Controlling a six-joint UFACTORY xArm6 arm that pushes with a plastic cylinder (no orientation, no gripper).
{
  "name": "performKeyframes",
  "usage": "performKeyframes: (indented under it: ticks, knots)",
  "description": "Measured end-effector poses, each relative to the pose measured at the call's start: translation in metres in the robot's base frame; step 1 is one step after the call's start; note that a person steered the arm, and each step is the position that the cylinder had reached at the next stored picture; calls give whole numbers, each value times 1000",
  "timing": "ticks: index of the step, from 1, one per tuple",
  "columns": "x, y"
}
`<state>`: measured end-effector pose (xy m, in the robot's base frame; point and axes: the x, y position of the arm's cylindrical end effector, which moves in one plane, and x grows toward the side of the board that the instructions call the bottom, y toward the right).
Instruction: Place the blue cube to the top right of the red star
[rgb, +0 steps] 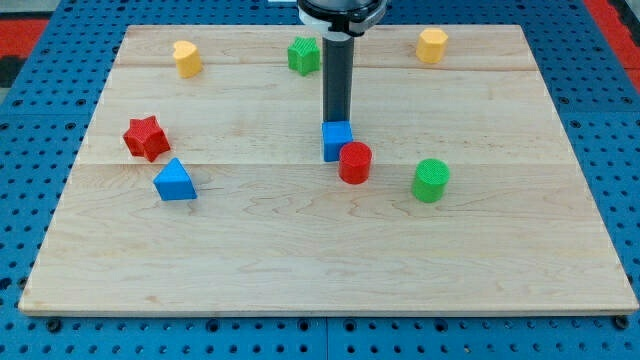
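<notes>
My tip (336, 122) holds nothing; it sits right at the top edge of the blue cube (337, 141) mid-board. The cube looks square, no long side. A red cylinder (355, 162) touches its lower right. The red star (146, 137) is far left, with bare wood (300, 250) between.

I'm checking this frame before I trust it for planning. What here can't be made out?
- My tip: its very end meets the blue cube from the view's top; contact cannot be confirmed.
- The arm above the rod: cut off by the view's top edge.
- Blue cube's lower right corner: covered by the red cylinder.
</notes>
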<state>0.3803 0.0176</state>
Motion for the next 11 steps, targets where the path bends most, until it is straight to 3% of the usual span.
performKeyframes:
  ticks: [2,3,6,11]
  knots:
    - [8,60]
    - [40,59]
    - [33,-97]
    - [-43,-222]
